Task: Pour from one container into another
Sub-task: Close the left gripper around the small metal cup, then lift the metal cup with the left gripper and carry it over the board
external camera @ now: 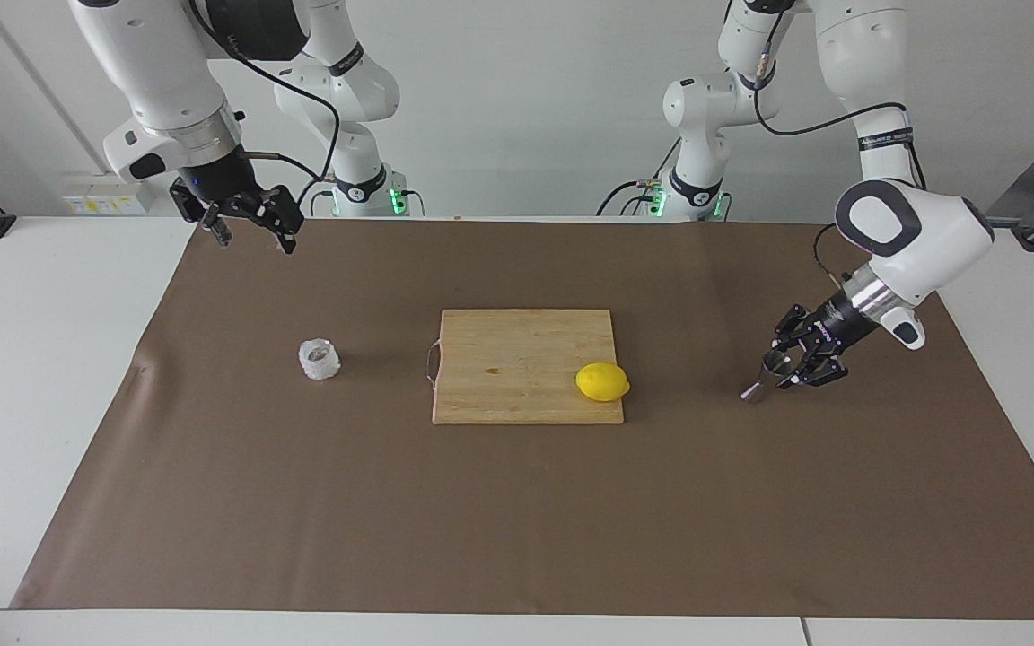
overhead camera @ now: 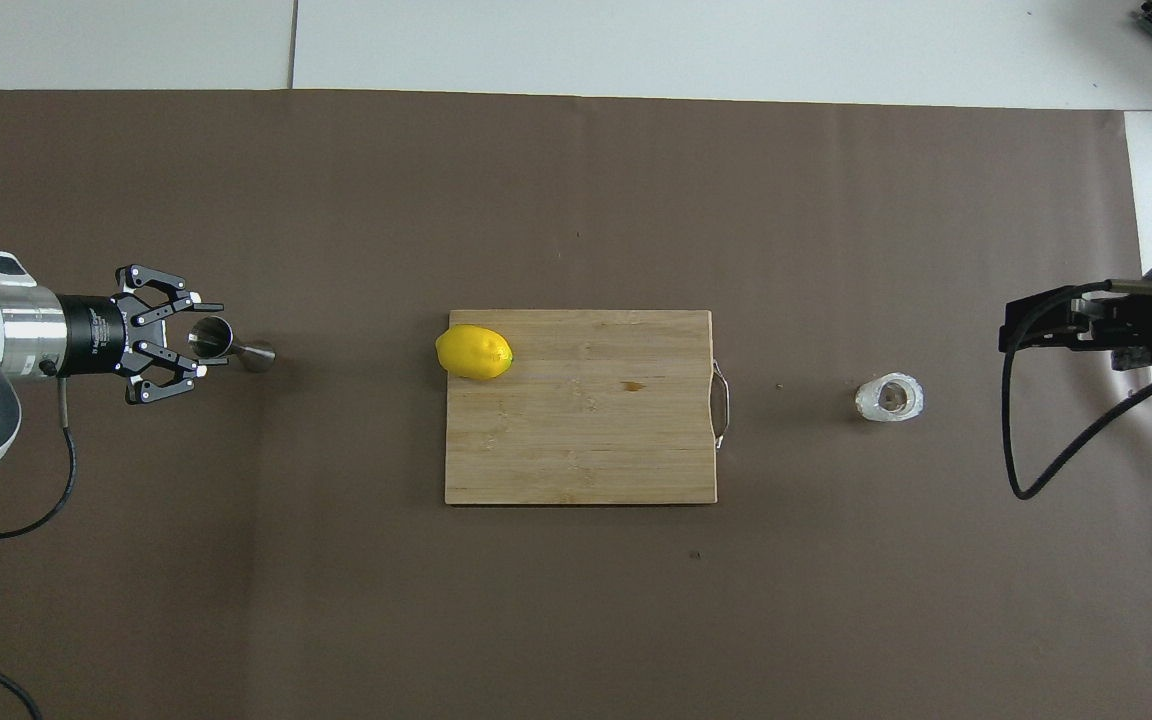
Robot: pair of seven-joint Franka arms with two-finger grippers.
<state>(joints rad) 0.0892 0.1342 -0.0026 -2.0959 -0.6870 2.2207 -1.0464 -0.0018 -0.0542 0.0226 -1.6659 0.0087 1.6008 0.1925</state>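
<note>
While the left end effector (external camera: 784,368) sits low at the steel jigger (external camera: 766,377) toward the left arm's end of the table, its fingers flank the upper cone; whether they grip I cannot tell. Judged best: clamp squarely before lifting. Beside the cutting board (external camera: 526,366), the glass cup (external camera: 319,359) stands. Raised over the mat's edge, the right end effector (external camera: 248,220) waits released.

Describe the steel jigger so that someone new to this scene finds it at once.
Start at the wooden cutting board in the middle of the brown mat, then go past the lemon toward the left arm's end of the table. There the jigger stands between the left gripper's fingers. It is the only shiny metal, hourglass-shaped item; the glass cup is squat and whitish.
</note>
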